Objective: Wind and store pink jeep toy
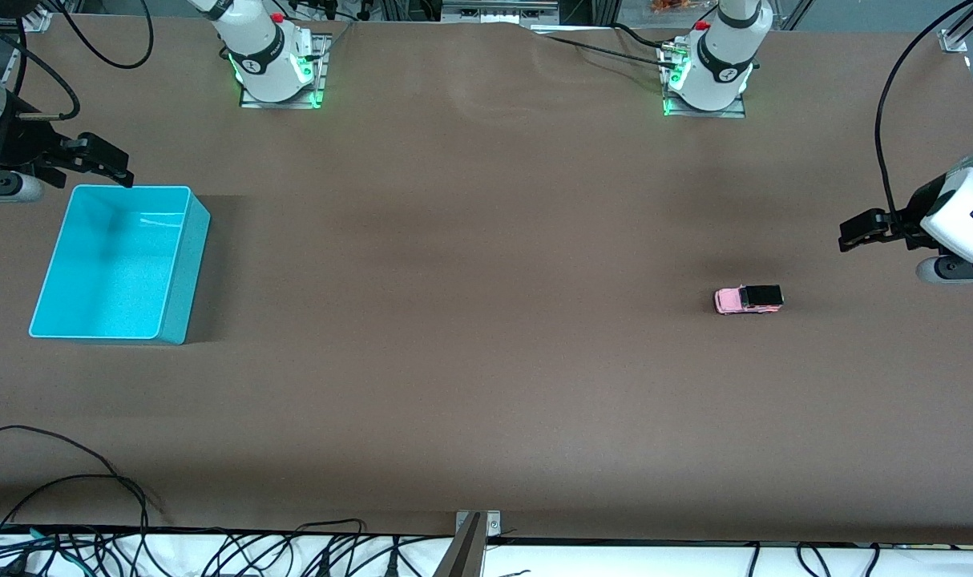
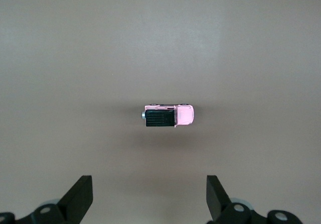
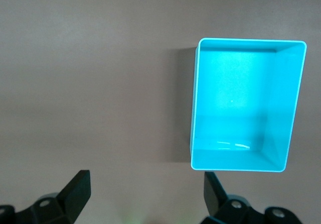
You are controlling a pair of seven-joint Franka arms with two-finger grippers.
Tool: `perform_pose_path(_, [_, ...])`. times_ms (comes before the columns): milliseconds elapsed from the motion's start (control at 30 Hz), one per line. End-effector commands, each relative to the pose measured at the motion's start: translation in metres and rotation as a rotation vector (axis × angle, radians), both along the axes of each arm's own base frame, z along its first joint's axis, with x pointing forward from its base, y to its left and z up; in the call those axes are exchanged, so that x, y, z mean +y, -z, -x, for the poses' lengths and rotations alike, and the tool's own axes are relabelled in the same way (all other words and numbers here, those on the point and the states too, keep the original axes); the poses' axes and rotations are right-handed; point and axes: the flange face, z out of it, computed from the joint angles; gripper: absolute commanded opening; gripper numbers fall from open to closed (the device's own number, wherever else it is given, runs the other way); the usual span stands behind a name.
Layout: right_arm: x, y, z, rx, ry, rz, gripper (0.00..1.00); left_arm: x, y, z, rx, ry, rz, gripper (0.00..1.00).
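Two arms, one bin and one toy are recorded on a brown table; no legible writing is seen. Turquoise bin: open-topped, set at the right arm's end; its bare interior is shown in full only by the right wrist view. Right gripper: held over the table beside the bin, fingers spread wide, nothing gripped. Left gripper: held over the left arm's end, fingers likewise wide apart, nothing gripped. Pink jeep toy: upright on the table near the left gripper, untouched; a small metal nub at its black end is seen only in the left wrist view.
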Motion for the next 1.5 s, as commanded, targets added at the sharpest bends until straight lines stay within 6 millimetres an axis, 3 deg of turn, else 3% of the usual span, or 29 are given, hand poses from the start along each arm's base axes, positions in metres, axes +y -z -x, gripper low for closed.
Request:
perform_pose_path(0, [0.0019, 0.0019, -0.0006, -0.011, -0.007, 0.018, 1.00, -0.0005, -0.0054, 0.0005, -0.008, 0.009, -0.010, 1.00])
perform_pose_path(167, [0.0093, 0.0017, -0.0049, -0.016, -0.018, 0.020, 1.00, -0.0005, -0.0054, 0.0005, -0.008, 0.009, -0.010, 1.00])
perform_pose_path(1467, [0.0068, -0.0011, -0.0052, -0.021, -0.013, 0.019, 1.00, -0.0014, -0.0069, 0.0008, -0.009, 0.014, -0.010, 1.00])
